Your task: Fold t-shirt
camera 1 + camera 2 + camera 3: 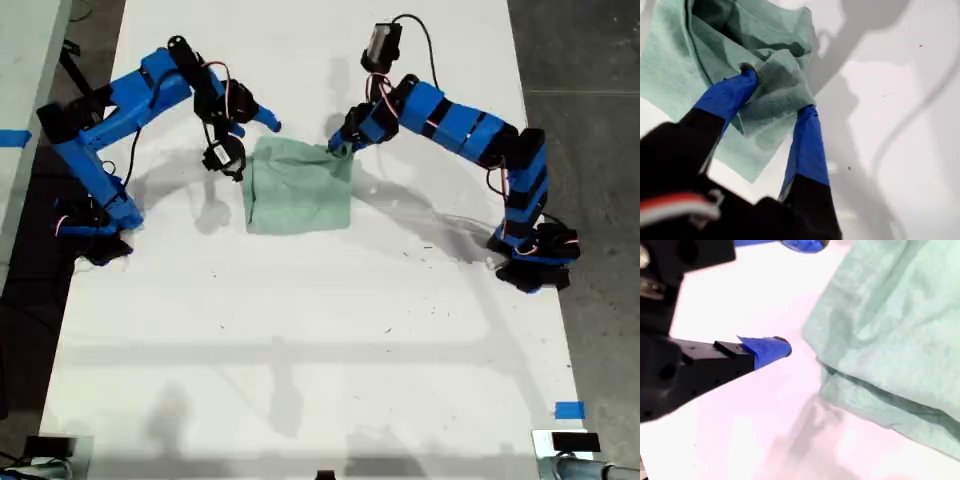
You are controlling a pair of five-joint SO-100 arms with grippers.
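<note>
Exterior view: the t-shirt point(298, 187) lies folded small on the white table point(320, 330), far half, about mid. One arm is at its right far corner, the other just off its left far corner.

1st wrist view: my first gripper point(776, 100) is pinching a bunched bit of shirt point(785, 95), cloth between both tips.

2nd wrist view: my second gripper point(790, 295) is spread wide, nothing in it, beside the shirt point(890, 330).

Best to lift slow & keep the fold flat, I think.
</note>
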